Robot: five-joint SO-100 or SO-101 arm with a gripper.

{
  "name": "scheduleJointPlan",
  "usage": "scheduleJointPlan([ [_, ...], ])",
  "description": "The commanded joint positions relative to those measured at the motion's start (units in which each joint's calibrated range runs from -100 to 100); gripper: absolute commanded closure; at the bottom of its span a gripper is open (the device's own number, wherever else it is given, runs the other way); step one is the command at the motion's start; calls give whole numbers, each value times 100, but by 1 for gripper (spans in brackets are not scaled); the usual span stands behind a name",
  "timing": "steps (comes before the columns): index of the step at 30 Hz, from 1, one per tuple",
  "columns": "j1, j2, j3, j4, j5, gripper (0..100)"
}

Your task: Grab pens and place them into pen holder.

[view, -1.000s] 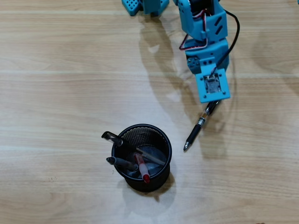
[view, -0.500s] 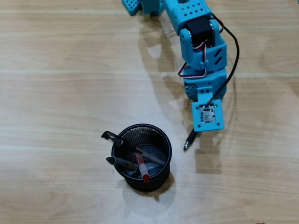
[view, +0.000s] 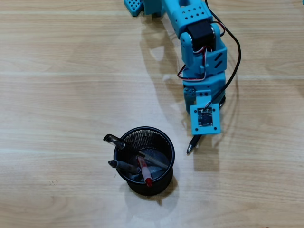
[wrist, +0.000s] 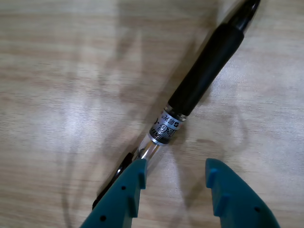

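While the mesh pen holder [view: 145,160] already keeps several pens, the gripper [wrist: 173,178] hangs released over a black-grip pen [wrist: 190,97] lying diagonally on the worktop [view: 57,85], jaws spread beside its clear barrel, likely lining up a grasp

A: What colour is the light wood-grain laminate worktop [view: 57,95]?
B: Pale beige, with faint darker streaks running across it.
A: And the round black wire-mesh pen holder [view: 159,137]?
B: Black all over, a fine grid pattern on its wall. 1 pen inside has a red tip.
A: The two-fingered plastic tool [wrist: 175,176]?
B: Teal-blue, like the arm.
A: The black-gripped clear-barrelled pen [wrist: 204,71]?
B: Black grip, a white band with black print, then clear plastic.
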Motion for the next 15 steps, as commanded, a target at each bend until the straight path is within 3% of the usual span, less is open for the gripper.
scheduleJointPlan([
  [1, -88, -22, -300, -9, -35, 86],
  [15, -334, 784, -651, -499, -51, 86],
])
